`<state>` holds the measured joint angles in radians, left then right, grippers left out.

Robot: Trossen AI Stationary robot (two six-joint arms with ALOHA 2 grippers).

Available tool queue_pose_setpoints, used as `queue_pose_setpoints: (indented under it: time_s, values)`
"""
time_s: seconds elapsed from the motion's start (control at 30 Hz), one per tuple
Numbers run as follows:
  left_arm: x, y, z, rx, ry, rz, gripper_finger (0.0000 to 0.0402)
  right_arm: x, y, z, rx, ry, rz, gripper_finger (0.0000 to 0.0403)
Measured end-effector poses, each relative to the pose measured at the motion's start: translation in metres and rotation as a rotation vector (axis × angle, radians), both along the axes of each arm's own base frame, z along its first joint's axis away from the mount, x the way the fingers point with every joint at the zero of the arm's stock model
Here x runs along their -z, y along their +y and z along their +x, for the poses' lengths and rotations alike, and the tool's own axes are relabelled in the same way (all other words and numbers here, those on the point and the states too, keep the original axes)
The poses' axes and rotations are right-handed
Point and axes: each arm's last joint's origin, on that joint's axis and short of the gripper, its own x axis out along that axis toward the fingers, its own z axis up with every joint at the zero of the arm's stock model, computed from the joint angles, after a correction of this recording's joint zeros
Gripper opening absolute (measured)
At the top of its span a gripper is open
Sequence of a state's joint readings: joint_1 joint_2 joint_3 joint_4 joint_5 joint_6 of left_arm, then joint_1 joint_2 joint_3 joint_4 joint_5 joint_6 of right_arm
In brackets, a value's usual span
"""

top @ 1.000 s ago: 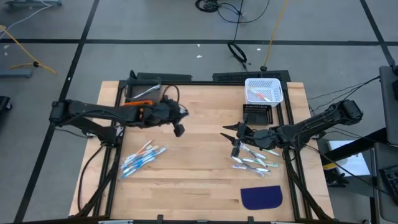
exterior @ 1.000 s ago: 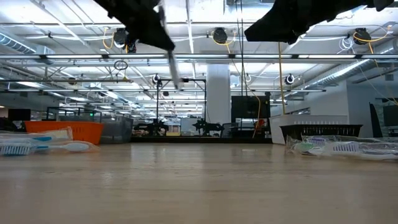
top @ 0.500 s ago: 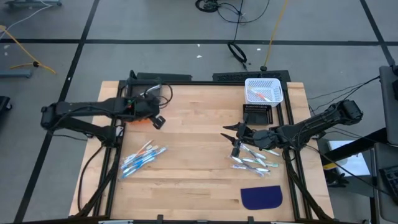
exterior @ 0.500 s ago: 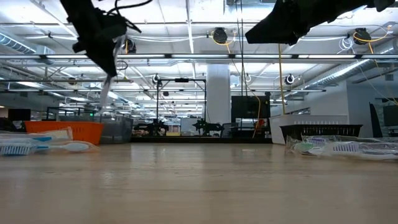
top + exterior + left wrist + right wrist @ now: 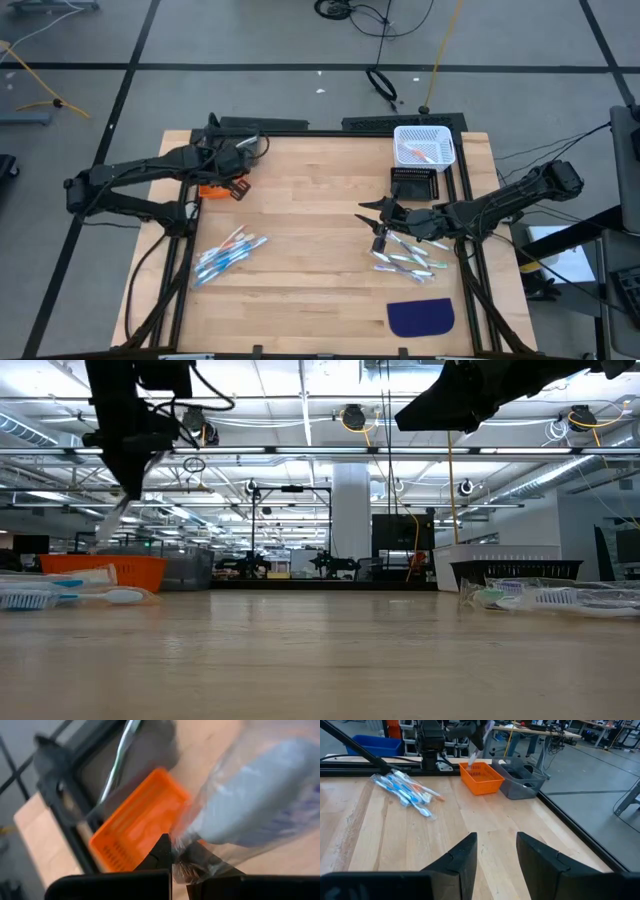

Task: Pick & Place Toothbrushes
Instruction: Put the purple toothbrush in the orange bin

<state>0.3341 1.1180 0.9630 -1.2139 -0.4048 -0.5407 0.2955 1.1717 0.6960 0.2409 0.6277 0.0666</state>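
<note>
— Where is the left gripper [image 5: 228, 165] found?

— Above the orange bin [image 5: 215, 187], clamped on a wrapped toothbrush [image 5: 260, 805] that hangs below it.

— And the right gripper [image 5: 374, 222]?

— Held with fingers apart (a clear gap is seen) — one heap of toothbrushes [image 5: 405, 258] lies just beside it on the tabletop [image 5: 320, 200], another heap [image 5: 228, 253] well apart.
</note>
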Motion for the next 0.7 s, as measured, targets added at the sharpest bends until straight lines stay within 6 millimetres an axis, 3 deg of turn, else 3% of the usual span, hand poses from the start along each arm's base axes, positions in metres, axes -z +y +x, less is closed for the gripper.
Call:
queue_pose_setpoints:
  time_s: [0.43, 0.7]
  values:
    - [0.003, 0.020, -0.017, -0.121, 0.084, -0.048, 0.0008, 0.015, -0.002, -0.005, 0.002, -0.060, 0.017, 0.0132]
    - [0.021, 0.030, -0.018, -0.154, 0.161, -0.093, 0.0008, 0.014, -0.002, -0.005, 0.001, -0.068, 0.018, 0.0132]
